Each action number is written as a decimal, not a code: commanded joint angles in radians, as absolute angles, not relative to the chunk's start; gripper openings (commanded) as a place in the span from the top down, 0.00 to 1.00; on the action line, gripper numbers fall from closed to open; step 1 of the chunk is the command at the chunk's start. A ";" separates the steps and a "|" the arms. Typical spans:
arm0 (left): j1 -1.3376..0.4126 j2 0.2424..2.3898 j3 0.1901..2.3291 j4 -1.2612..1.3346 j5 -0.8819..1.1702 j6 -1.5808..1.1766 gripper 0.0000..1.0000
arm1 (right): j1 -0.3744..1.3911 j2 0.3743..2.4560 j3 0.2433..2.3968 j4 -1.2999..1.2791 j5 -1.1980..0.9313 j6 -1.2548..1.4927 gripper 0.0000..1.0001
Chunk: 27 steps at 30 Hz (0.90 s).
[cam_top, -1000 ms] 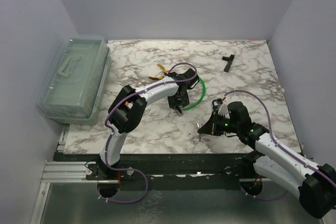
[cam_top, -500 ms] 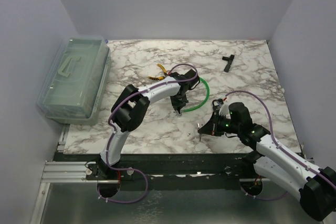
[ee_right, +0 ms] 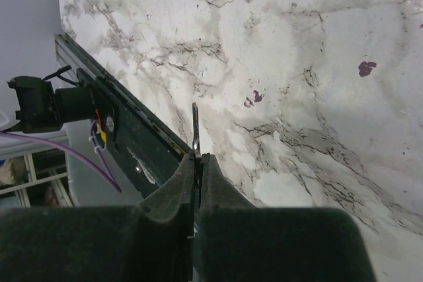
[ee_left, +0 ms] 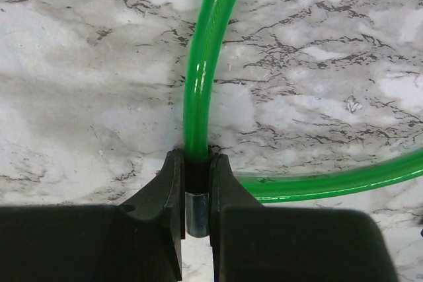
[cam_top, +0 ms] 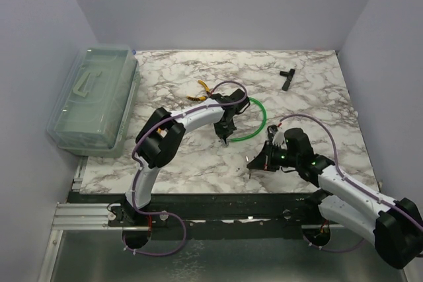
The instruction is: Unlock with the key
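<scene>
My left gripper (cam_top: 225, 138) is shut on the black end piece (ee_left: 197, 171) of a cable lock. Its green cable (ee_left: 201, 77) runs straight out from between the fingers and loops round on the marble (cam_top: 259, 123). A short silvery metal stub (ee_left: 197, 212) shows between the jaws behind the black piece. My right gripper (cam_top: 254, 162) is shut on the key (ee_right: 195, 130), a thin pale metal blade sticking out past the fingertips. It is held just above the marble near the table's front edge, to the right of and nearer than the lock.
A clear plastic box (cam_top: 92, 97) stands at the left edge. Yellow-handled pliers (cam_top: 201, 89) lie behind the left gripper. A black T-shaped tool (cam_top: 286, 78) lies at the back right. The dark front rail (ee_right: 125, 133) runs below the key.
The green loop has swung out a little to the right with the left gripper's hold. The right gripper with the key has edged slightly left.
</scene>
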<state>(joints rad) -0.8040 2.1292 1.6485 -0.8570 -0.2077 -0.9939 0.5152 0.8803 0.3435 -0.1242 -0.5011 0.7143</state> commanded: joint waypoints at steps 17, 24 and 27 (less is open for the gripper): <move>-0.775 1.866 1.326 -0.534 -0.036 -1.083 1.00 | 0.510 1.392 0.356 0.512 -0.842 0.926 1.00; -0.757 1.832 1.270 -0.482 0.009 -1.090 1.00 | 0.510 1.464 0.377 0.558 -0.827 0.954 1.00; -0.749 1.820 1.247 -0.457 0.046 -1.098 1.00 | 0.510 1.479 0.392 0.545 -0.803 0.953 1.00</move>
<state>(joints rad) -0.7620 1.8748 1.2709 -0.5354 -0.0231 -1.0771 0.5152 1.4570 0.3538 0.4999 -0.8043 0.9375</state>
